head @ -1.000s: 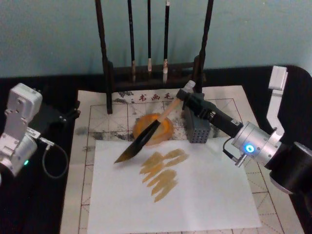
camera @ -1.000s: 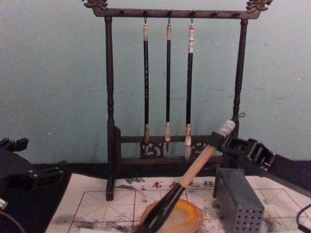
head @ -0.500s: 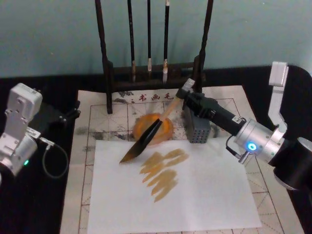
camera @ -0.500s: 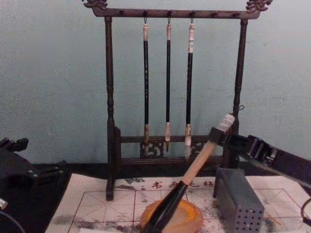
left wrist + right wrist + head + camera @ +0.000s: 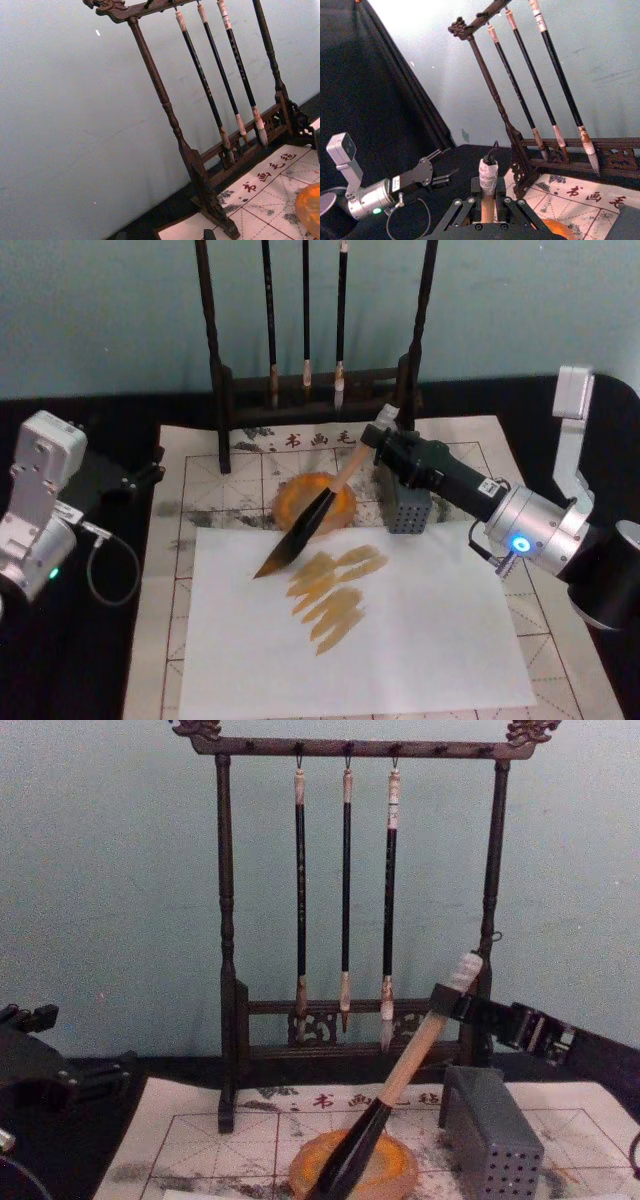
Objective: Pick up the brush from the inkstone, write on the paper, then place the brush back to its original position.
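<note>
The brush (image 5: 318, 518) has been drawn nearer the inkstone (image 5: 290, 498), tip at its 7 o'clock, clamped by the right tool (image 5: 376, 438), which is extended from 4 o'clock. The left tool (image 5: 140, 478) is parked at 9 o'clock.

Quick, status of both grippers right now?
Left gripper: parked off to the left, open.
Right gripper: closed on the brush, gripping its upper handle, brush tilted over the inkstone.

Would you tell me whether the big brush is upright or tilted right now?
Tilted. The right gripper holds the brush by its white end, and it slants down across the inkstone, tip toward the white sheet.
</note>
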